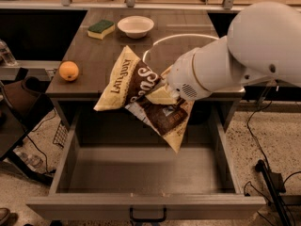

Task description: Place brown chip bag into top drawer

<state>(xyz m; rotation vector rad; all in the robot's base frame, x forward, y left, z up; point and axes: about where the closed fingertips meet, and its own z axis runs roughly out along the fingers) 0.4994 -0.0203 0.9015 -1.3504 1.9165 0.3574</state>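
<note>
The brown chip bag (141,95) hangs in the air over the back of the open top drawer (141,171), tilted, with "LATE JULY" on its cream-yellow left side and its lower corner pointing down into the drawer. My gripper (162,94) is shut on the bag's middle, coming in from the right; the big white arm (235,60) covers the fingers' far side. The drawer is pulled fully out and its flat grey bottom is bare. A small dark pull handle (147,215) sits on its front panel.
On the table top (101,55) behind the drawer stand a green-yellow sponge (100,28), a white bowl (135,26) and an orange (68,70). Cables and a stand lie on the floor at the right (268,173); a dark chair is at the left.
</note>
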